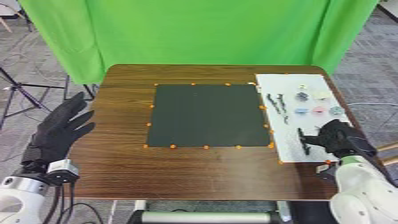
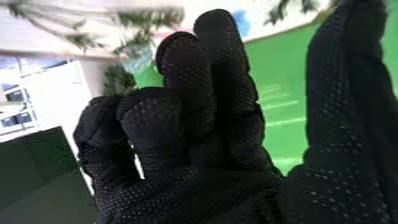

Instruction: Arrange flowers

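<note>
Showing, at the right of the counter [image 1: 195,175], the right hand [image 1: 333,136] over the near part of a white sheet [image 1: 289,150], close beside a dark stem [image 1: 306,149]; not telling clearly whether touching it. Presenting the same hand [image 2: 213,150] in the wrist view as partly open, with the thumb standing well apart, some fingers nearly straight, others bending more, and gripping nothing. Showing leafy stems [image 2: 147,20] beyond the fingertips.

Displaying further stems [image 1: 282,102] along the left of the sheet. Grouping to their right, on the sheet's far half, a blue flower [image 1: 301,111], a pink flower [image 1: 319,109], a grey-green flower [image 1: 337,110], a dark flower [image 1: 302,96] and a pale flower [image 1: 321,94].

Showing a dark mat [image 1: 209,115] at mid-counter, with orange markers [image 1: 174,146] around its edges. Placing the left hand [image 1: 60,125] at the left, beside the counter, opening wide and gripping nothing. Closing the far side with a green curtain [image 1: 213,35].
</note>
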Robot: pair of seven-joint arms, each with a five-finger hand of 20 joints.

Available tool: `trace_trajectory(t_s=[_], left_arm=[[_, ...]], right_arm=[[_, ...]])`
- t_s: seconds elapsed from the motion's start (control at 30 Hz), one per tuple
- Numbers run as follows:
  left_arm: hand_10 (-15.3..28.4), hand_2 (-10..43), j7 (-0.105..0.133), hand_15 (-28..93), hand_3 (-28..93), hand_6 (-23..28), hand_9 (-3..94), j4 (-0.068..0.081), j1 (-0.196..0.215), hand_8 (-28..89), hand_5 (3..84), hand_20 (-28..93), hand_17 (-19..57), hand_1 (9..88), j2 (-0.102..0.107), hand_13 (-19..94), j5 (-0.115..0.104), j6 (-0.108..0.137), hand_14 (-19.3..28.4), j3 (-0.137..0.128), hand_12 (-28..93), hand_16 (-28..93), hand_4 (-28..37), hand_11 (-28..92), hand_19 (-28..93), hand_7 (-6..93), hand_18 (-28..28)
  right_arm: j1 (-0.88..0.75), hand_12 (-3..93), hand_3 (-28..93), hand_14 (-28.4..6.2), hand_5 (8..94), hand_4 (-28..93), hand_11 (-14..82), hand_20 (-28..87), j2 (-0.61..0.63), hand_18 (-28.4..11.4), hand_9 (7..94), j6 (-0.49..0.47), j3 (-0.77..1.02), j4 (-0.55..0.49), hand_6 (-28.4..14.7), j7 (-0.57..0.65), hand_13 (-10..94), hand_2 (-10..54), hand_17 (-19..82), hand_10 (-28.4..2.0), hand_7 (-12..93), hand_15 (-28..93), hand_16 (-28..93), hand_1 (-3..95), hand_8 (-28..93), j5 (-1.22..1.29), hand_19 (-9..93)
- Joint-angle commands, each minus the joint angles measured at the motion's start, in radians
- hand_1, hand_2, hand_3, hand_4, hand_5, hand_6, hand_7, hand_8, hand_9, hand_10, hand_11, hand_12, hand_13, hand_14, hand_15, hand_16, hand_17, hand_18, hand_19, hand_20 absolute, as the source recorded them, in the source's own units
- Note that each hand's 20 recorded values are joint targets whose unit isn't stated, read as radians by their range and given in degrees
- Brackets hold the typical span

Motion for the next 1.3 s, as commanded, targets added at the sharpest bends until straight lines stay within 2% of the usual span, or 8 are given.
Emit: trace_trajectory(t_s=[0.03,0.17,0.43,0.5,0.93,1.13,1.23,1.3], left_arm=[[8.3,-6.7,-0.003,18,69,0.6,16.1,-0.004,0.011,-9,20.0,8,-9.9,23.6,0.01,13,-0.006,0.006,11.3,-0.006,19,5,-28.3,11,38,18.7,18.8],[8.3,-6.7,-0.009,18,69,0.6,16.1,-0.002,0.008,-9,20.0,8,-9.9,23.6,0.009,13,-0.007,0.002,11.3,-0.005,19,5,-28.3,11,38,18.6,18.7],[8.3,-6.5,-0.011,18,69,0.6,16.1,-0.004,0.009,-9,20.1,8,-9.9,23.6,0.008,13,-0.005,-0.001,11.5,-0.008,19,5,-28.3,11,38,18.4,18.7],[8.3,-6.5,-0.003,18,69,0.6,16.1,-0.004,0.015,-9,20.1,8,-9.9,23.5,0.02,13,-0.012,0.01,11.5,-0.005,19,5,-28.3,11,38,18.4,18.7],[8.4,-6.2,-0.004,18,69,0.7,16.3,-0.004,0.013,-9,20.2,8,-10.0,23.4,0.015,13,-0.01,0.008,11.4,-0.004,19,5,-28.3,11,38,18.3,18.8],[8.4,-6.3,-0.011,18,69,0.6,16.4,-0.005,0.011,-9,20.2,8,-10.0,23.4,0.007,13,-0.007,0.004,11.5,-0.005,19,5,-28.3,11,38,18.3,18.8],[8.4,-6.2,-0.012,18,69,0.6,16.4,-0.005,0.01,-9,20.2,8,-10.0,23.4,0.005,13,-0.006,0.003,11.4,-0.004,19,5,-28.3,11,38,18.4,18.8],[8.4,-6.2,-0.011,18,69,0.6,16.4,-0.007,0.014,-9,20.2,8,-10.0,23.5,0.004,13,-0.007,0.007,11.5,-0.004,19,5,-28.3,11,38,18.5,18.8]], right_arm=[[0.0,35.4,45,-10.8,66.9,-28,51.0,49,0.004,-20.8,69.1,-0.056,-0.031,0.039,0.9,0.007,64,-9.5,29,-13.0,38,79,32,34.8,-17,-0.014,87],[-0.001,35.0,47,-10.9,66.9,-28,51.3,49,0.007,-20.8,68.8,-0.092,-0.043,0.064,1.0,0.023,64,-9.5,29,-12.9,38,79,32,34.7,-18,-0.031,87],[-0.012,35.1,68,-10.8,66.4,-28,51.8,49,0.0,-20.6,67.4,-0.14,-0.077,0.09,1.1,0.052,63,-9.5,29,-12.7,39,79,31,25.5,-18,-0.069,86],[-0.012,35.2,70,-10.8,66.1,-28,51.9,49,-0.002,-20.7,67.2,-0.149,-0.09,0.092,1.1,0.055,62,-9.5,29,-12.6,39,79,31,25.8,-18,-0.073,86],[-0.024,37.7,72,-10.8,65.5,-28,55.7,49,-0.006,-20.7,65.7,-0.236,-0.175,0.094,1.4,0.063,62,-9.5,28,-12.6,42,79,31,26.7,-17,-0.102,86],[-0.01,43.6,72,-11.4,66.6,-28,62.7,52,-0.012,-21.6,67.1,-0.255,-0.224,0.144,2.0,0.092,63,-9.5,29,-11.2,55,85,36,31.9,-19,-0.139,88],[-0.009,45.0,70,-11.8,66.5,-28,63.9,55,-0.019,-22.3,67.5,-0.243,-0.242,0.158,1.0,0.1,64,-9.5,30,-10.8,59,90,40,37.1,7,-0.143,90],[-0.005,45.1,69,-12.3,66.8,-28,63.9,56,-0.022,-22.5,67.4,-0.225,-0.251,0.17,1.4,0.082,65,-9.5,30,-10.8,62,92,42,39.5,13,-0.153,91]])
